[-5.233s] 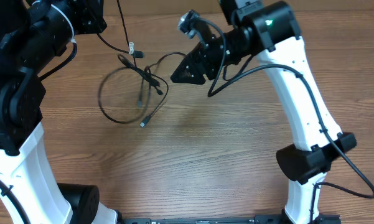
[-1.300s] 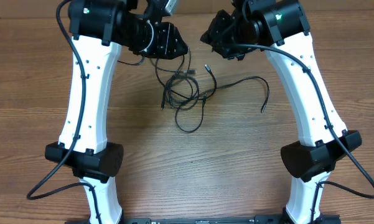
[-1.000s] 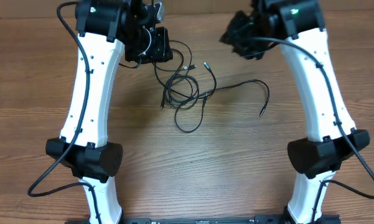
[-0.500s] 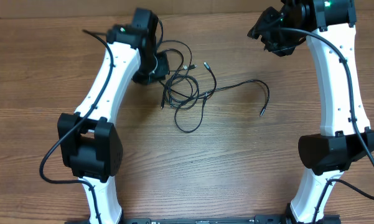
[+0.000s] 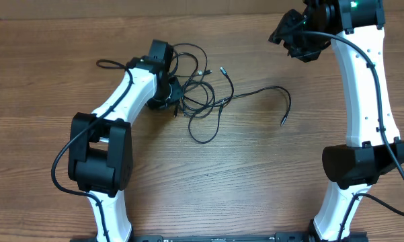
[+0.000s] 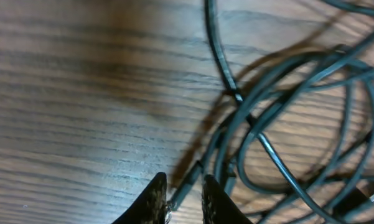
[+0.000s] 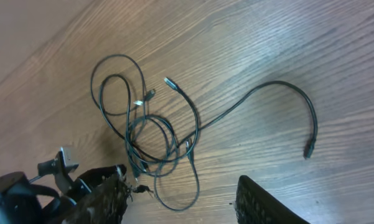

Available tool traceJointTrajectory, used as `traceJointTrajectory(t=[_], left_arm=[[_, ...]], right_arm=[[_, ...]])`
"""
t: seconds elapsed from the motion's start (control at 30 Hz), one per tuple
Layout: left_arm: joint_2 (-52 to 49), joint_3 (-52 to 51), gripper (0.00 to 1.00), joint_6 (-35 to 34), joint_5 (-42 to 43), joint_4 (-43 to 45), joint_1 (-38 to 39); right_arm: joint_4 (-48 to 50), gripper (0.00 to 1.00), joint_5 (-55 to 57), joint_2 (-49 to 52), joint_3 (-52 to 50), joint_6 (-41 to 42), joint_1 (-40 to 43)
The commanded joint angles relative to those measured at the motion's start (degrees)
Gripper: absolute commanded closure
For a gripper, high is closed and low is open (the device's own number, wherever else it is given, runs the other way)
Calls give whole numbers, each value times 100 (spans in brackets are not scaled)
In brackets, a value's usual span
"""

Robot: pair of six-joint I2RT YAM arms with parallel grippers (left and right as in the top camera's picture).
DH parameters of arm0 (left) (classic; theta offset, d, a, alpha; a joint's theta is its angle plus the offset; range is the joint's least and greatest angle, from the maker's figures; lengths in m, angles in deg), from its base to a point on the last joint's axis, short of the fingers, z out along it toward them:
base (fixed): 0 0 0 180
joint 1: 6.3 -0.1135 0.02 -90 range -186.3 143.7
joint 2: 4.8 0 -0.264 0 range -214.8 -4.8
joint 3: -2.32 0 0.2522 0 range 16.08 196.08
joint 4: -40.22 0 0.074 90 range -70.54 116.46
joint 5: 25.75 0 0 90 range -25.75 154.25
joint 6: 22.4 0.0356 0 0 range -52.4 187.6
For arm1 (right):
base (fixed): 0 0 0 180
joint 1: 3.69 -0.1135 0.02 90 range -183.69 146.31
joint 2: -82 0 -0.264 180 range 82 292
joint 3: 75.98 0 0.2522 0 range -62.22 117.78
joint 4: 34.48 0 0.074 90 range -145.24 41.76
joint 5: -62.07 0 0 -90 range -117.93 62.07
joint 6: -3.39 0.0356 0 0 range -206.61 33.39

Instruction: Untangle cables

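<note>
Left gripper [image 6: 182, 200]: down at the worktop [image 5: 208, 181], fingers drawn nearly together, no strand of the cables [image 5: 200, 91] caught between them. We place it at the left edge of the bundle; the rest of the tangle lies just ahead, loops overlapping.

Right gripper [image 7: 183, 200]: fingers spread wide, holding nothing, raised well apart from the cables. One long loose strand curves out from the bundle toward the right arm's side, its plug end on bare wood.

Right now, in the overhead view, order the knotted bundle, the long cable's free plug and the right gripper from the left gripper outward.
From the left gripper:
1. knotted bundle, at its fingertips.
2. free plug, right of centre.
3. right gripper, top right.
</note>
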Motion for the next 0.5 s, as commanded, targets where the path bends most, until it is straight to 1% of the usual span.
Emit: traceJointTrajectory(t=[0.0,0.2,0.3,0.47], left_arm=[[-144,-131,81,-470,-61,109,33],[-223,-129,81,-466,-79,411,177],[-223,-129,73,-466,-68,682,256],[-223,-129,72,-468,-85,789,313]], right_arm=[[-15,46,57,-164,-24,-85,-15],[-44,46,57,-164,-24,-87,-15],[-42,46,74,-164,-24,-85,-15],[-83,46,164,-164,-24,-85,-15]])
